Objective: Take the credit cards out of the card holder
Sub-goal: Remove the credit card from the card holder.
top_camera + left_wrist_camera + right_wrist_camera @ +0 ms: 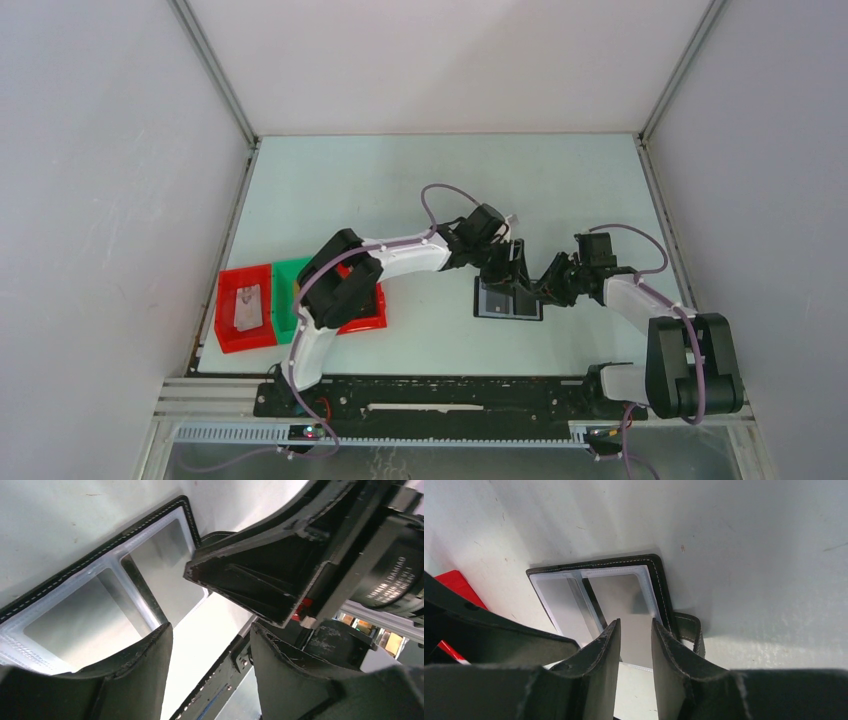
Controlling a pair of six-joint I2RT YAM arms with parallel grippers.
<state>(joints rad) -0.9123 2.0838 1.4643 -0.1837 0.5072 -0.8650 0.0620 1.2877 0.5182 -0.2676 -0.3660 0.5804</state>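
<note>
The right gripper (635, 625) hangs tip-down over the flat black stitched folding card holder (616, 592), its fingers set close with a narrow gap between them. Through that gap shows a pale grey flat strip, probably the face of one of the clear pockets. I cannot tell whether the tips pinch it or only press on it. The left gripper (211, 630) is spread wide and empty just above the holder. The holder lies open on the pale bench (400, 190), right of middle and nearer the near edge, well apart from the red plastic tray (228, 335) at the left edge. The step in hand looks like drawing a card from its pocket. Next, the left gripper needs a firm hold on the card's free edge and a pull along the pocket, while the right steadies the holder.
</note>
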